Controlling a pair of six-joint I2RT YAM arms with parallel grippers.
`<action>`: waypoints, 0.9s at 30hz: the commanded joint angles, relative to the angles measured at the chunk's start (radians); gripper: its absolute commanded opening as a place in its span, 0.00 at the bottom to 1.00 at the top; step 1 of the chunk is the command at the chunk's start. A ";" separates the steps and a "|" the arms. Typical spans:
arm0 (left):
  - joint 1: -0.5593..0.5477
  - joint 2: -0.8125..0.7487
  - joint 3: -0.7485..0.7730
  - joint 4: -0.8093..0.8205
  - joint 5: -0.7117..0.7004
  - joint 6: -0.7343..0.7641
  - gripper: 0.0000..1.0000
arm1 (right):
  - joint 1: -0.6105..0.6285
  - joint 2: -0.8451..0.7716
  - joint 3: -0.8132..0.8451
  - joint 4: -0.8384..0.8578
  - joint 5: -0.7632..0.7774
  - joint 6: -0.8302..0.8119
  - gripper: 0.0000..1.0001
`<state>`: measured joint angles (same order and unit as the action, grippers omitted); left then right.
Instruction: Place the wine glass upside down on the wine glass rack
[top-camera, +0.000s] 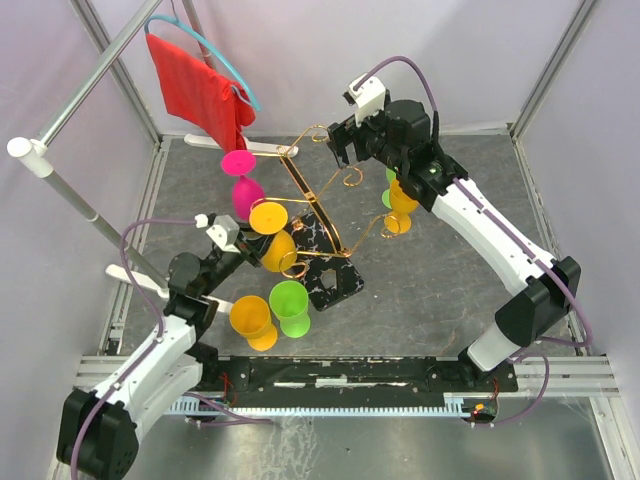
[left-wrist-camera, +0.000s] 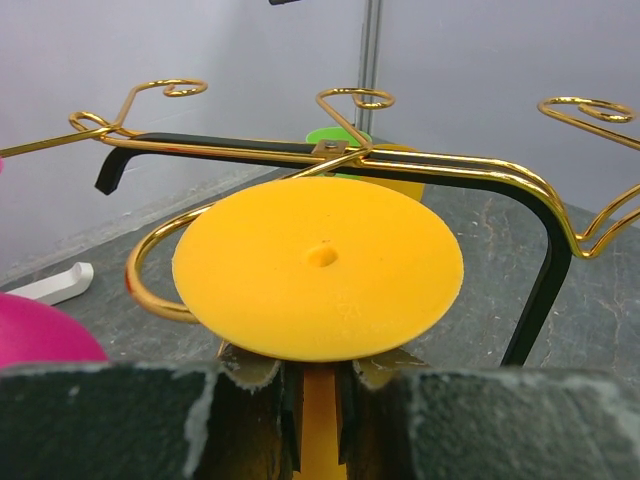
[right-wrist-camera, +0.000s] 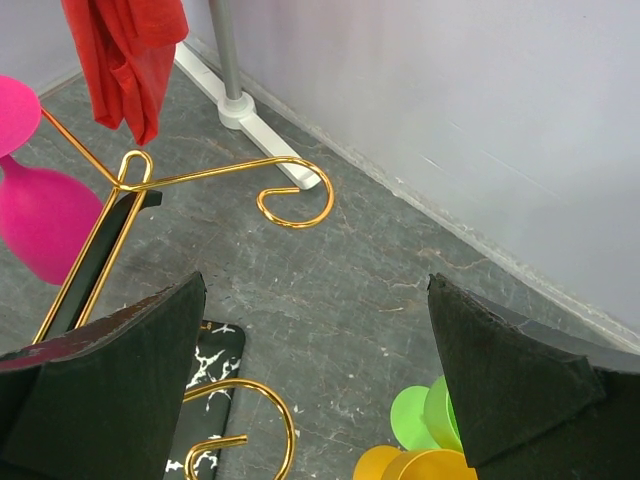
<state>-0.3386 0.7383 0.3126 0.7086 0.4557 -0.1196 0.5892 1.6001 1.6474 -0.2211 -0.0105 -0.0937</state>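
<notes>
The wine glass rack (top-camera: 318, 200) is a gold wire tree on a black marbled base (top-camera: 335, 283) in the middle of the table. My left gripper (left-wrist-camera: 320, 385) is shut on the stem of an orange wine glass (left-wrist-camera: 318, 265), held foot up. A gold scroll arm (left-wrist-camera: 150, 285) curls round the left side of its foot. In the top view that glass (top-camera: 270, 220) sits at the rack's near left, with the left gripper (top-camera: 245, 258) beside it. A pink glass (top-camera: 245, 190) hangs upside down on the rack. My right gripper (top-camera: 345, 140) stands open and empty over the rack's far side.
A green glass (top-camera: 290, 305) and an orange glass (top-camera: 250, 315) stand in front of the base. Another green and orange pair (top-camera: 400, 195) stands under the right arm. A red cloth (top-camera: 195, 85) hangs on a hanger from a metal rail (top-camera: 95, 80) at the back left.
</notes>
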 joint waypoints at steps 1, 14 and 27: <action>-0.017 0.053 0.008 0.158 -0.018 -0.029 0.03 | 0.007 -0.028 -0.004 0.056 0.022 -0.017 1.00; -0.040 0.193 0.011 0.303 -0.118 -0.018 0.03 | 0.006 -0.032 -0.022 0.061 0.038 -0.031 1.00; -0.042 0.278 0.058 0.314 -0.252 0.038 0.03 | 0.007 -0.039 -0.035 0.059 0.055 -0.054 1.00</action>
<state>-0.3820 0.9913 0.3321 0.9779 0.3038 -0.1257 0.5892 1.5997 1.6123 -0.2089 0.0288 -0.1333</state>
